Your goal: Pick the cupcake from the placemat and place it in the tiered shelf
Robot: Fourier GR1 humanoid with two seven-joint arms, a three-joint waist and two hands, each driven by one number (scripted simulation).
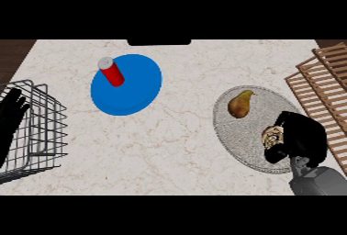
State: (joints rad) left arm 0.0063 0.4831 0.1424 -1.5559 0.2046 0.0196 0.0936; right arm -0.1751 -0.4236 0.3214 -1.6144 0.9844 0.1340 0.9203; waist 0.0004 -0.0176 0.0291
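A grey speckled round placemat lies on the counter at the right. A brown pear rests on its far part. The cupcake, pale with a swirled top, sits on the placemat's right side and is partly hidden. My right hand is curled round the cupcake from its right, thumb below it. The wooden slatted tiered shelf stands at the right edge, just beyond that hand. My left hand rests open at the left edge, fingers up, by the wire basket.
A blue round plate lies at the upper left with a red can standing on it. A wire basket occupies the left edge. Marble counter stretches between plate and placemat.
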